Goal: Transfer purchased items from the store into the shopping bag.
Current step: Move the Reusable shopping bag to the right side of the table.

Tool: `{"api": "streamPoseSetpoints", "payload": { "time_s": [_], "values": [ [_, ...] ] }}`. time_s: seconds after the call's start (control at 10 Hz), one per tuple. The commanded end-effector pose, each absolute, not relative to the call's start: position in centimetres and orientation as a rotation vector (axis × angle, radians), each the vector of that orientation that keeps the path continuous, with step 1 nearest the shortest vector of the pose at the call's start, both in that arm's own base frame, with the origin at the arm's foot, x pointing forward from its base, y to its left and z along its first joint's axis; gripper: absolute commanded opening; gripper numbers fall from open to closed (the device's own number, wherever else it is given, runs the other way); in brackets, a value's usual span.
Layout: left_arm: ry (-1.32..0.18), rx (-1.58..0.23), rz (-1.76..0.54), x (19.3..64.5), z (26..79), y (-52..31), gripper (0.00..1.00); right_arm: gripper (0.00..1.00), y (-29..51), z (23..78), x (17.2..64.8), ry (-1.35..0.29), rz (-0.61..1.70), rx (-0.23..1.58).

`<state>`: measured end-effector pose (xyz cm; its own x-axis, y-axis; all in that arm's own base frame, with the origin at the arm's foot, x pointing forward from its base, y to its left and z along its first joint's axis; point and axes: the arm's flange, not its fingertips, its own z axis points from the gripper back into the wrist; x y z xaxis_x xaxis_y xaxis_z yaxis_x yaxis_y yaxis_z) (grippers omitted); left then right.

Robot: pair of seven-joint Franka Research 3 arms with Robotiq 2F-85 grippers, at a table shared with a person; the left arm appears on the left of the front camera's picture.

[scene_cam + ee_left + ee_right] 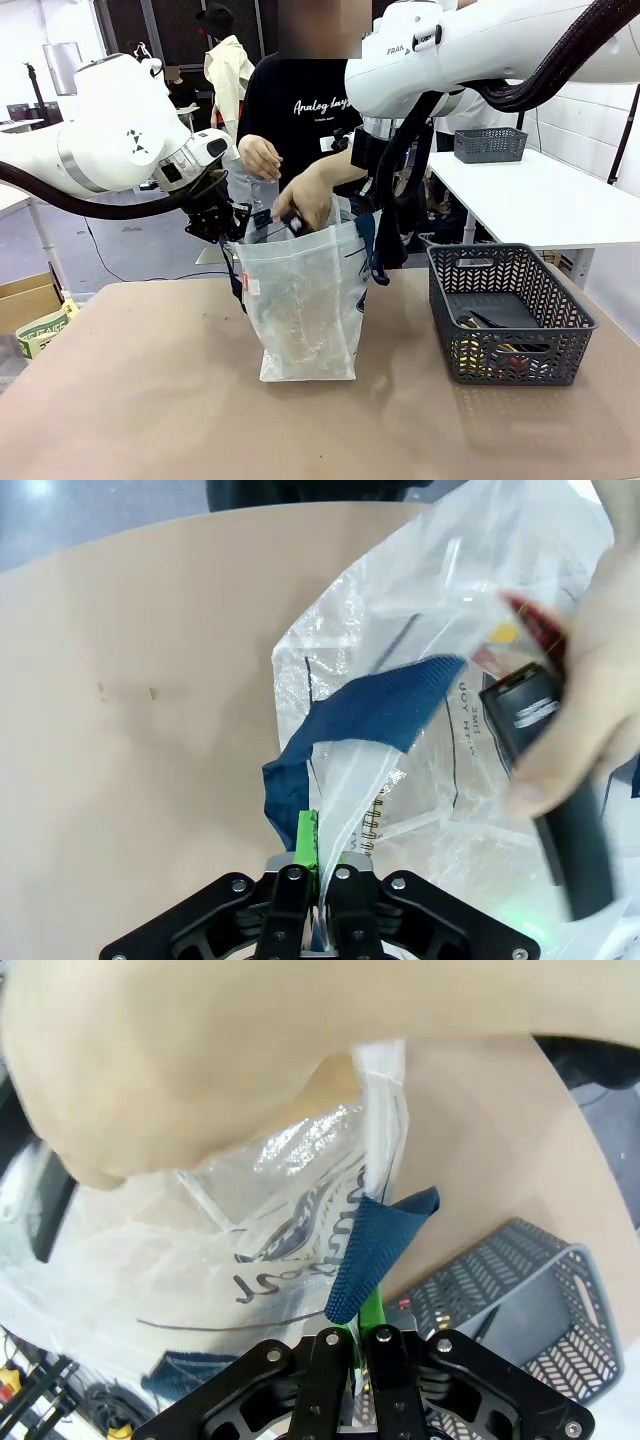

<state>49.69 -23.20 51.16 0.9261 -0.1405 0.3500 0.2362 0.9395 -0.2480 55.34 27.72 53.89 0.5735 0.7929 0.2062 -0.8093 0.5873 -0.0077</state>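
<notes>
bag (305,310) upright mid-frame, left gripper (318,860) clamped on its strap (375,705), right gripper (362,1332) clamped on other strap (375,1250), hand (305,200) holding dark item (575,850) at its mouth, basket (510,320) lower right

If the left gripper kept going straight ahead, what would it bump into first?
The bag: the left gripper is shut on its rim, so it would push into the navy strap and clear plastic right ahead. How far the table lies beyond is unclear.
</notes>
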Motion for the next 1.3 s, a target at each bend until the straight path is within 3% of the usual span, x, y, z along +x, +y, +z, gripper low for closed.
{"api": "streamPoseSetpoints", "payload": {
  "time_s": [0.0, 1.2],
  "values": [
    [-0.340, -0.293, -0.194, 49.74, 51.26, -23.13, 0.00, 0.00, 27.69, 53.82, 55.34, -0.194, 0.937, 0.091],
    [-0.340, -0.293, -0.194, 49.74, 51.26, -23.13, 0.00, 0.00, 27.69, 53.82, 55.34, -0.194, 0.937, 0.091]
  ]
}}
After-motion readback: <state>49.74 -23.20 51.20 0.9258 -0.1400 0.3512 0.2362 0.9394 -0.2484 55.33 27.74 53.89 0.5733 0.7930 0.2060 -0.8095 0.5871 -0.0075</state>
